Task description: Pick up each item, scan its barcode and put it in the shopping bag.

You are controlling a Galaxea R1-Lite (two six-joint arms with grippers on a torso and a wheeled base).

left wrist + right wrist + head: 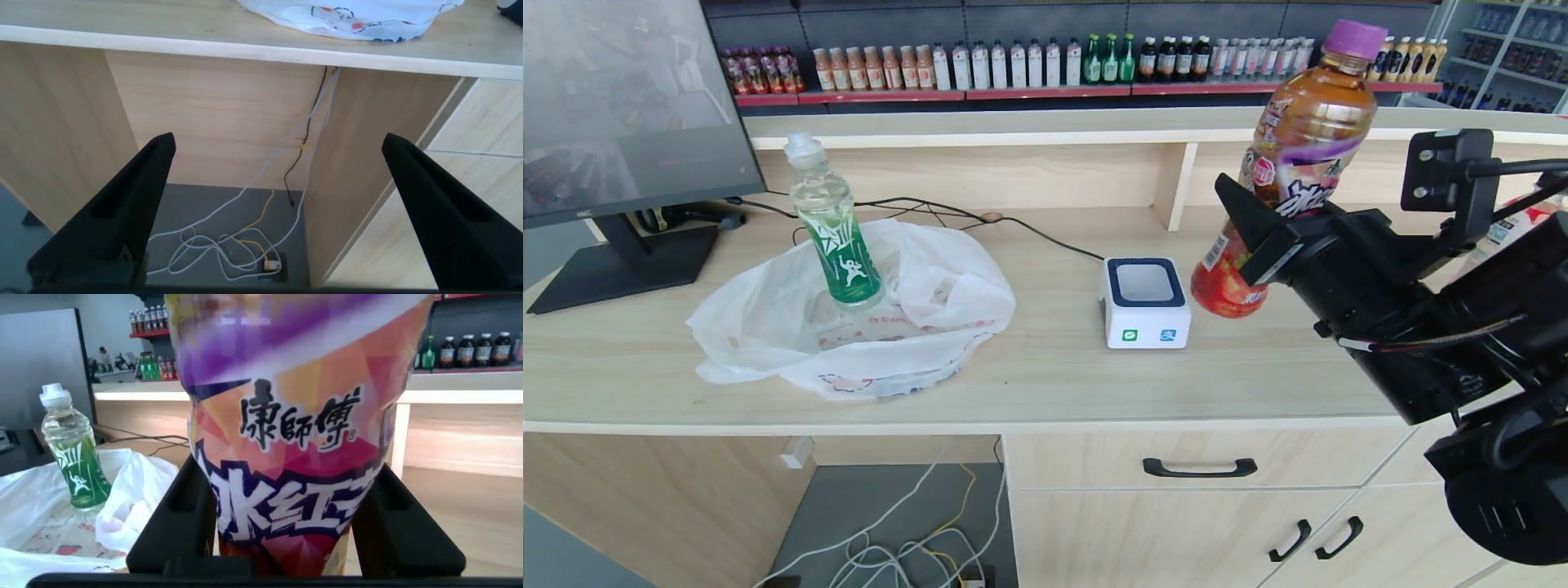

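We hold the purple-capped tea bottle [1307, 122] tilted above the counter [1054, 384], just beside the scanner [1145, 302], our right gripper [1262, 241] clamped on it. Scanning looks in hand, the barcode [1215, 251] perhaps needing a turn toward the window [1143, 283]. The left gripper [270, 204] has its jaws apart.

place: shop, checkout desk | behind: dark wall shelves with red front edges [1045, 93] carrying long rows of bottled drinks [1013, 64] | front: pale wooden counter with drawers [1258, 384] | on it: white square scanner with dark blue rim [1145, 304], black flat monitor on a stand [629, 106], thin white plastic shopping bag [760, 327]
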